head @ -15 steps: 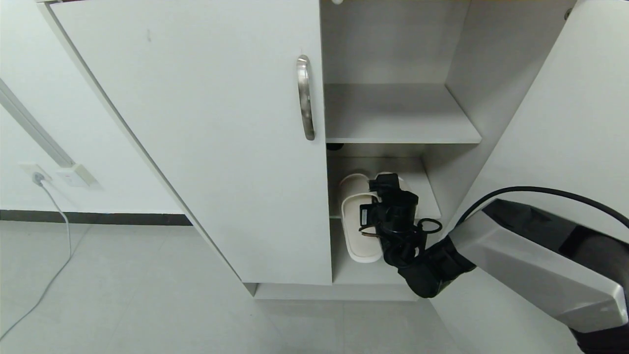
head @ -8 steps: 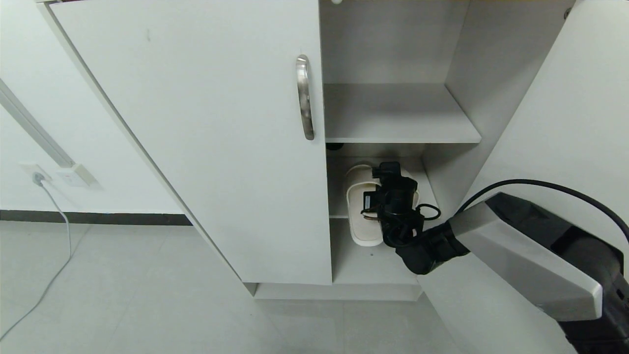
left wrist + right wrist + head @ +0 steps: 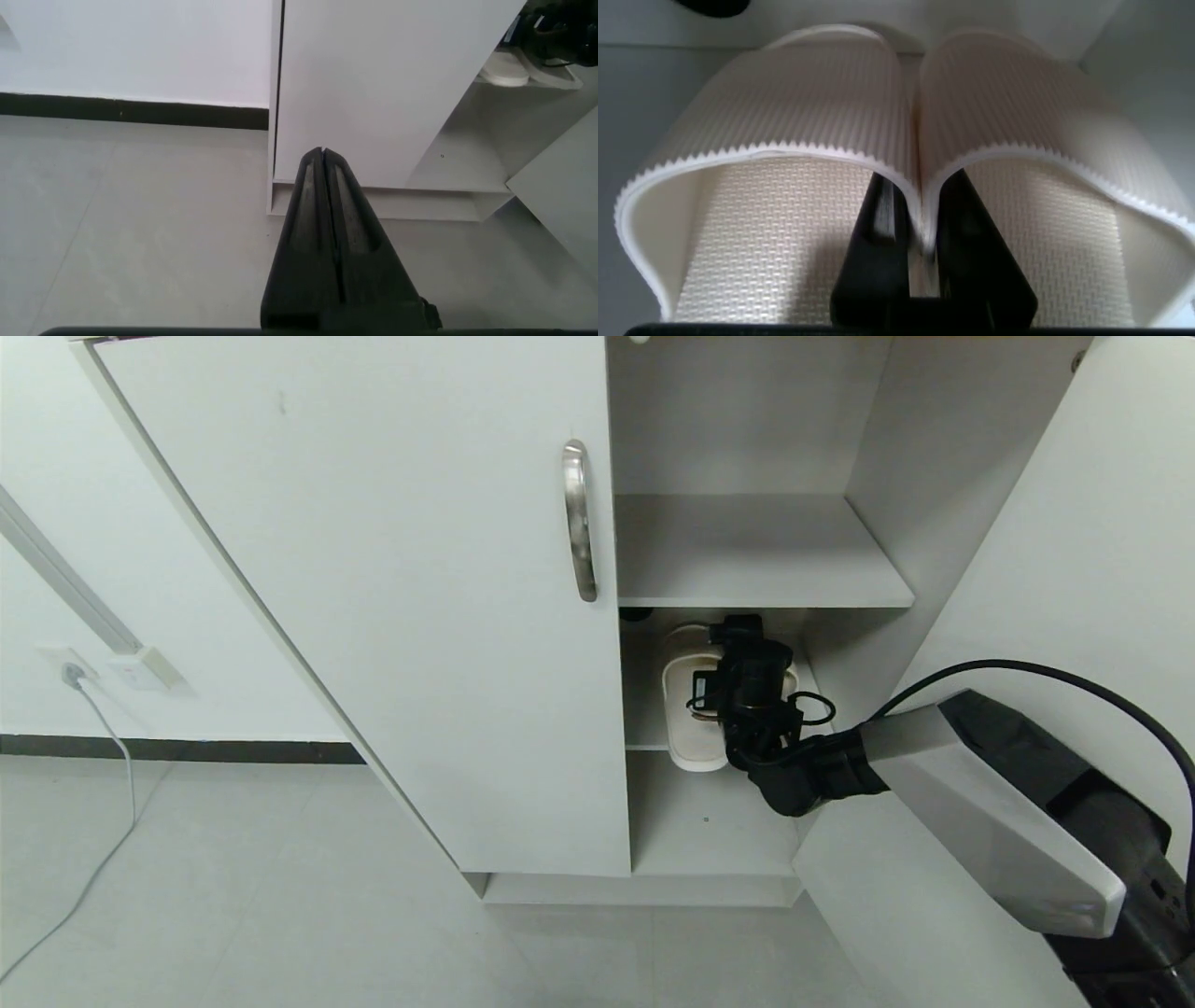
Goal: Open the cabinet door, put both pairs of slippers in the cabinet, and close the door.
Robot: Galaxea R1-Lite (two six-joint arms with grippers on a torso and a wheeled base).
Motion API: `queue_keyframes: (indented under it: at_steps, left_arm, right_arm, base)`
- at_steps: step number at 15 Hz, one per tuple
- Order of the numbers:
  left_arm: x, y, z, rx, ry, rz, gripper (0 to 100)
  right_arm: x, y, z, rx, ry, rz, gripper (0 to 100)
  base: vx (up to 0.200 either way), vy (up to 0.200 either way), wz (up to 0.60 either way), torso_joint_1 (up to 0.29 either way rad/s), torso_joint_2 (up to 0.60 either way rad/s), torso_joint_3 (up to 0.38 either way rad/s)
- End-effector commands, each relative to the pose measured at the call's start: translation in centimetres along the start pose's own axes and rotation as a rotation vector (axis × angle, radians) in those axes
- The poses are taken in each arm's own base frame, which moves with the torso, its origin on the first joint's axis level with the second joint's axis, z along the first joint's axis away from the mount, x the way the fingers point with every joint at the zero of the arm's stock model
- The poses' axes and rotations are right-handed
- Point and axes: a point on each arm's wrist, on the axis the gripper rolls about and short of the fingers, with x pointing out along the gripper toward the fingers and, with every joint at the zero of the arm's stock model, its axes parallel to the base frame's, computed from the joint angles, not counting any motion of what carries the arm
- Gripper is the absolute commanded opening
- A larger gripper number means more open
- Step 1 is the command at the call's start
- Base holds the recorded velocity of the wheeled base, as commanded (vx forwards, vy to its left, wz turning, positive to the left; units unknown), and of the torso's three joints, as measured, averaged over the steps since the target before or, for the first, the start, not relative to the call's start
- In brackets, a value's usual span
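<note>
One cabinet [image 3: 878, 476], right door [image 3: 1074, 569] swung open. A cream slipper pair [image 3: 689, 709] is at its middle shelf [image 3: 642, 709], long axis running inward, heels toward me. My right gripper [image 3: 920, 219] pinches both inner sidewalls together from the heel side. My left gripper [image 3: 322, 163], closed and empty, hangs over the floor [image 3: 140, 233], farther off.

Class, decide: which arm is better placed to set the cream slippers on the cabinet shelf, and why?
Right: the right gripper pinches the slippers at the shelf; the left gripper hangs shut above the floor, outside the cabinet.
</note>
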Motion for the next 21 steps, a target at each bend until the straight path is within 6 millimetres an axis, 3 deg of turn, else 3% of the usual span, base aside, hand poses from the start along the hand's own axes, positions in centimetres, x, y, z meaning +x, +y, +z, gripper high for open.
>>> queue_keyframes:
  at_steps: [1, 11, 12, 16, 21]
  left_arm:
    - [0.0, 0.0, 0.0, 0.0, 0.0, 0.0, 0]
    - [0.0, 0.0, 0.0, 0.0, 0.0, 0.0, 0]
    - [0.0, 0.0, 0.0, 0.0, -0.001, 0.0, 0]
    - [0.0, 0.0, 0.0, 0.0, 0.002, 0.0, 0]
    - [0.0, 0.0, 0.0, 0.001, 0.0, 0.0, 0]
  right_arm:
    - [0.3, 0.2, -0.3, -0.002, 0.003, 0.009, 0]
    - [1.6, -0.5, -1.2, -0.014, 0.024, 0.004, 0]
    - [1.5, -0.5, -1.3, -0.015, 0.025, 0.006, 100]
    - [1.2, -0.5, -1.5, -0.022, 0.038, 0.005, 100]
    - [-2.5, -0.9, 0.1, -0.013, 0.035, 0.039, 100]
  base:
    - [0.0, 0.0, 0.0, 0.0, 0.0, 0.0]
    - [0.0, 0.0, 0.0, 0.0, 0.0, 0.0]
    - [0.0, 0.0, 0.0, 0.0, 0.0, 0.0]
    - [0.0, 0.0, 0.0, 0.0, 0.0, 0.0]
    - [0.0, 0.0, 0.0, 0.0, 0.0, 0.0]
